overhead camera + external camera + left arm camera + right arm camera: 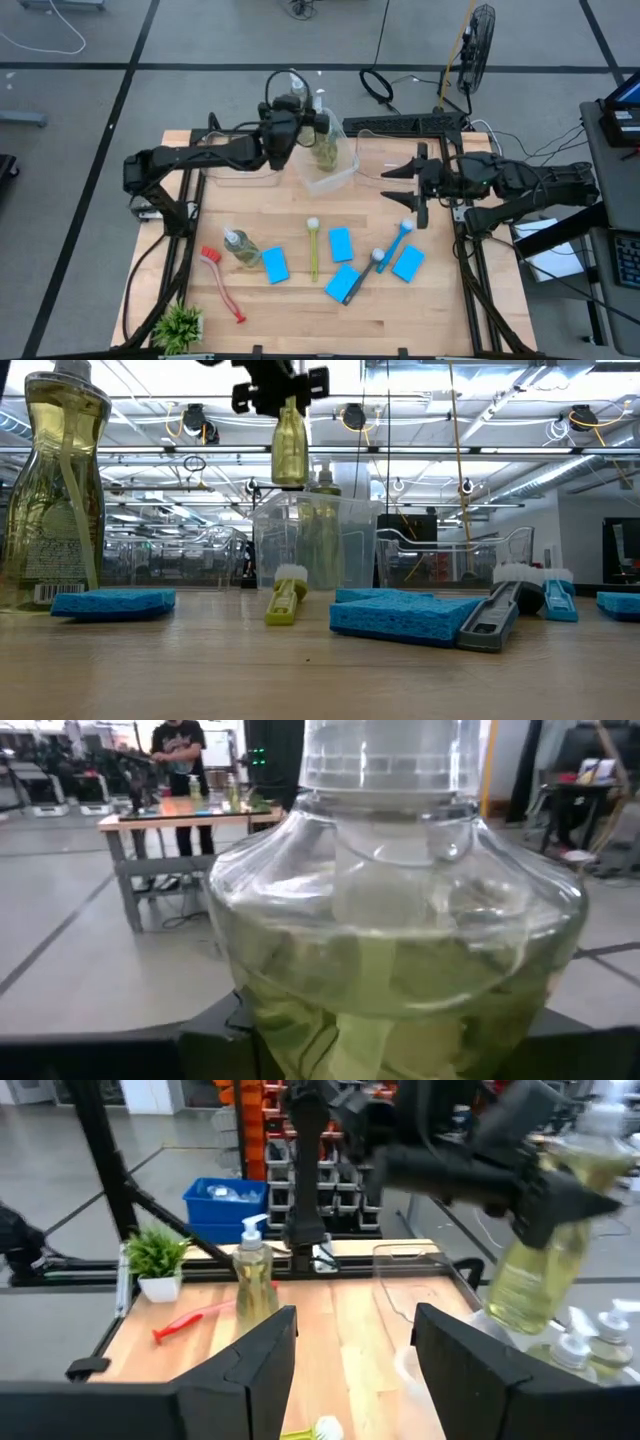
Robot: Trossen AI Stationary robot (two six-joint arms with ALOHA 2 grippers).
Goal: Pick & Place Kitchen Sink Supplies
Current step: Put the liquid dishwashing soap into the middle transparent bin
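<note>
Progress looks partial. Two pump bottles [324,150] already stand in the clear tub [335,170] at the back of the counter [300,320]. The left claw [300,118] grips a third bottle [288,448] in the air just above that tub. A fourth bottle [240,248], the four sponges [275,265] and the red brush [222,285], yellow-green brush [312,248] and blue and grey brushes [397,245] lie on the front half, left to be moved. The right claw [408,185] hovers above the counter, jaws apart and empty. A second tub [240,165] is empty.
</note>
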